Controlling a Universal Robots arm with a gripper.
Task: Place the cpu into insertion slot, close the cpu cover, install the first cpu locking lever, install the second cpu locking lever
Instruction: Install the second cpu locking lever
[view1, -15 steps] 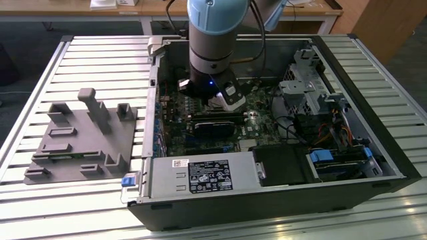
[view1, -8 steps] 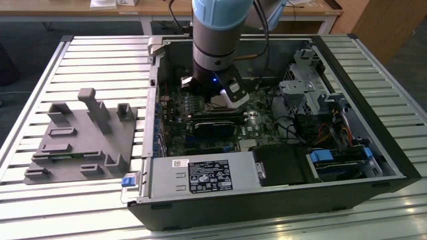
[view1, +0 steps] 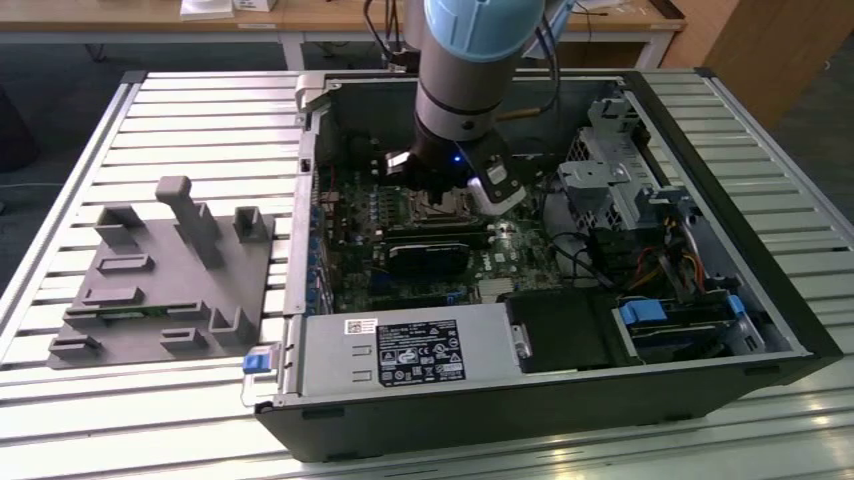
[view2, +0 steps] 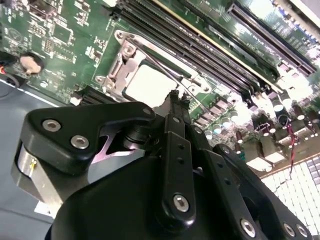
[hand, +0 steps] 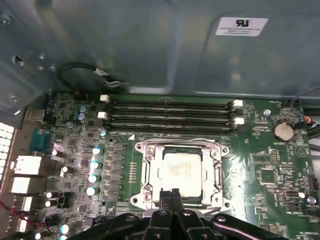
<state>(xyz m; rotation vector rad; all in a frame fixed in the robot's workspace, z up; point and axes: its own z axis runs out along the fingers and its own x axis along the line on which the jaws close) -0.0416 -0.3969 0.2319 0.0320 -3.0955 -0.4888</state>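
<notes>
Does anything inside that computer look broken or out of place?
Nothing stands out. The cpu lies flat and square in the insertion slot, the cpu cover is down around it, and the gripper sits at its edge.

Silvery cpu (hand: 183, 171) seated in insertion slot (hand: 147, 176), cpu cover (hand: 218, 170) closed.

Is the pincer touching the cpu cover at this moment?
Cannot tell. In the first wrist view the shut pincer overlaps the near edge of the cpu cover, closed over the cpu, but no gap or contact shows plainly.
</notes>
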